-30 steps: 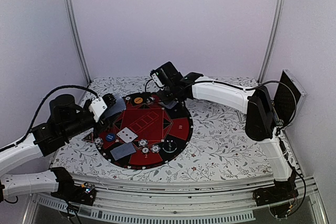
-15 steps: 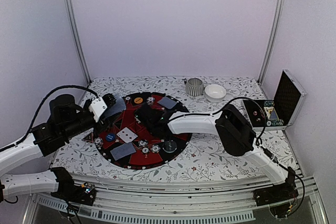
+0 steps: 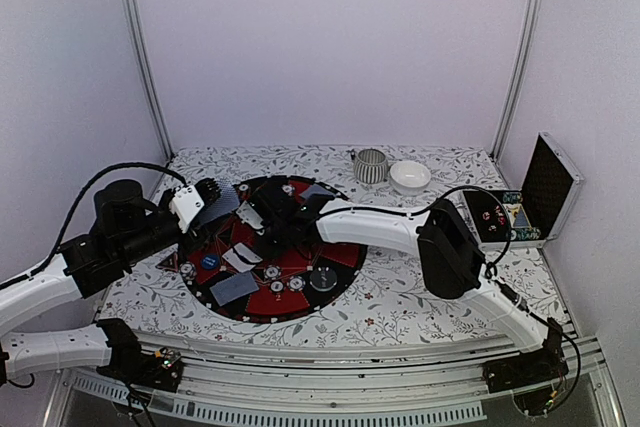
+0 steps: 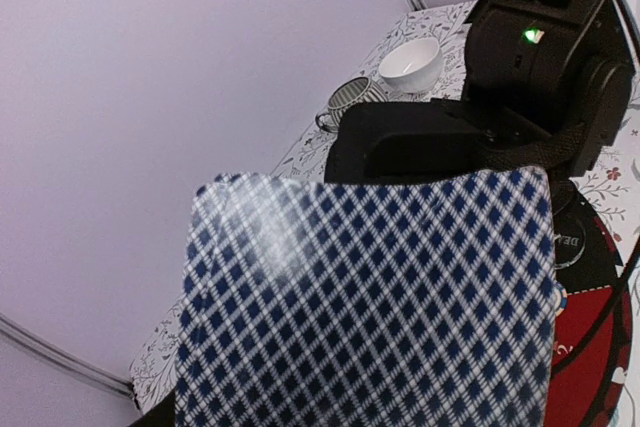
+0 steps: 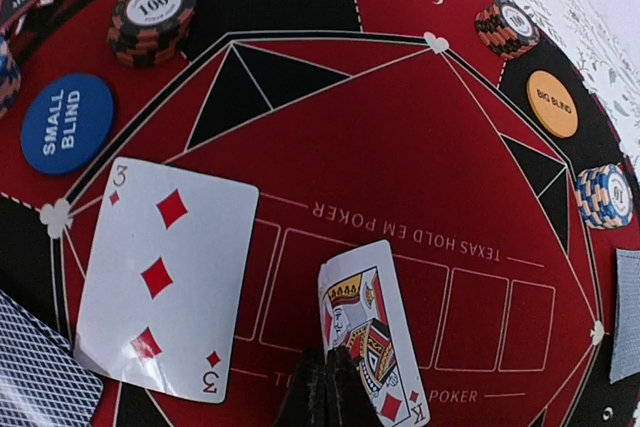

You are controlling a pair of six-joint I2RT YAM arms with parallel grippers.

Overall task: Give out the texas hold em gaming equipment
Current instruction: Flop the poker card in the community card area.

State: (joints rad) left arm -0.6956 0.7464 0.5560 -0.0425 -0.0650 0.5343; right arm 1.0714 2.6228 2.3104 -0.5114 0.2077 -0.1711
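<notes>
The floral-patterned table carries a round red-and-black felt mat left of centre. A band of bare cloth runs between the mat's right rim and the open black case at the right edge. A ribbed grey cup and a white bowl stand side by side near the far edge, apart from the mat.

The right arm reaches leftward across the mat's far half. The left arm comes in from the left, and its left gripper hangs over the mat's left rim, gripping a pack of blue-and-white checked cards that fills most of its wrist view.

The right gripper is pinched tight on the lower edge of a king of diamonds card, held over the row of outlined boxes at the mat's centre. Just left of it a three of diamonds card lies face up, its corner overlapping the first box; the other boxes are bare red felt.

Face-down checked cards lie at the mat's edges.

A blue SMALL BLIND disc and an orange BIG BLIND disc sit in the rim seats. There is also a black-and-orange chip stack marked 100, an orange-and-black chip stack and a blue-and-white chip stack, all apart from the face-up cards.
</notes>
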